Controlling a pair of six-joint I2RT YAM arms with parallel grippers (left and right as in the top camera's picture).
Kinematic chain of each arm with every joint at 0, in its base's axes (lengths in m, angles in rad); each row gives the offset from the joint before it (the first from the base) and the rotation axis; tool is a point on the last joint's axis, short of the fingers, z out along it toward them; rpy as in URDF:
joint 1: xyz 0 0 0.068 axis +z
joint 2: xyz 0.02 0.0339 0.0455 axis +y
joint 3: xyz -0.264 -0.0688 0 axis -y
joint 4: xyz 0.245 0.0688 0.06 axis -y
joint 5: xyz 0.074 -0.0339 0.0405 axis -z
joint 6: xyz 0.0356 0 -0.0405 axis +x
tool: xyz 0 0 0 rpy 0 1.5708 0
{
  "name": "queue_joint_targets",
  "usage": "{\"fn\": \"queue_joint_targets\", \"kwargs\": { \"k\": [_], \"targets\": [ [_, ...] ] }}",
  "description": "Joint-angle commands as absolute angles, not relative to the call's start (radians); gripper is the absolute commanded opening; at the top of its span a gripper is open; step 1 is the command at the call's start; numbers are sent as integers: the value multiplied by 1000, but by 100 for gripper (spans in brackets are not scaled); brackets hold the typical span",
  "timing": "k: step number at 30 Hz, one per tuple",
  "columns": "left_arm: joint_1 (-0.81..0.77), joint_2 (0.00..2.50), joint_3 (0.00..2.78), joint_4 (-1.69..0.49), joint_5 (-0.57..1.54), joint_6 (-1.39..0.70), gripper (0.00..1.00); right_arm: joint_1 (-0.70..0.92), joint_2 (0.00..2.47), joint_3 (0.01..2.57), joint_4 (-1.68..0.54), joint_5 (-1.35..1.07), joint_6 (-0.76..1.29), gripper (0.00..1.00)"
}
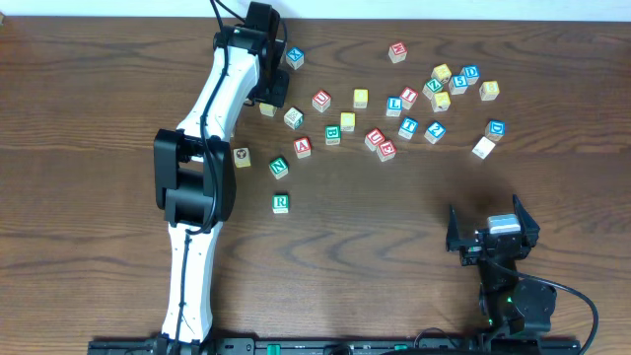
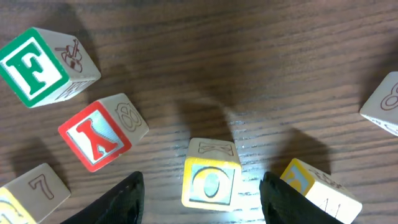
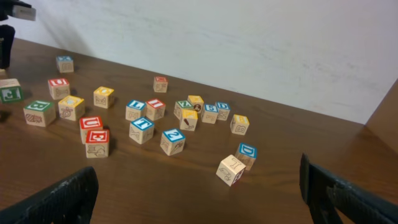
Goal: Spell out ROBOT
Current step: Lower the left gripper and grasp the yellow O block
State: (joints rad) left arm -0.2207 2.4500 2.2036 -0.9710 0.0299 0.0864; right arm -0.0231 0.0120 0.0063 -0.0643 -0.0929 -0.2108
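Left jaws, parted, straddle the yellow O cube [image 2: 211,183]; closing may clip the neighbouring yellow cube [image 2: 317,186] (right jaws wide).

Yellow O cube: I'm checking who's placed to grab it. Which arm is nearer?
Left. The left fingers stand one on each side of the yellow O cube, with gaps showing; the right fingers sit open far off on the robot's right side.

- A dark wooden table [image 1: 89,89] fills the frame.
- Many lettered blocks [image 1: 407,127] lie scattered over its upper middle and upper right.
- One green R block [image 1: 281,203] sits apart below them, near the centre.
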Motion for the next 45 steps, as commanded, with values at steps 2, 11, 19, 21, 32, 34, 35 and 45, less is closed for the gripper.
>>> {"fn": "queue_joint_targets", "kwargs": {
  "k": [2, 11, 19, 21, 32, 34, 35, 45],
  "targets": [
    [-222, 2465, 2164, -952, 44, 90, 59, -26, 7, 6, -70, -89, -195, 99],
    [-222, 2465, 2150, -936, 44, 90, 59, -27, 7, 6, -70, -89, -195, 99],
    [-222, 2465, 2133, -932, 44, 90, 56, -27, 7, 6, -70, -89, -195, 99],
    [-222, 2465, 2126, -927, 44, 89, 56, -26, 7, 6, -70, -89, -195, 99],
    [-222, 2465, 2096, -895, 45, 90, 56, -26, 7, 6, -70, -89, -195, 99],
    [-222, 2465, 2096, -895, 45, 90, 56, -26, 7, 6, -70, -89, -195, 99],
    [-222, 2465, 2096, -895, 45, 90, 56, -26, 7, 6, -70, -89, -195, 99],
    [-222, 2466, 2078, -879, 45, 89, 56, -26, 7, 6, -70, -89, -195, 99]
  ]
}}
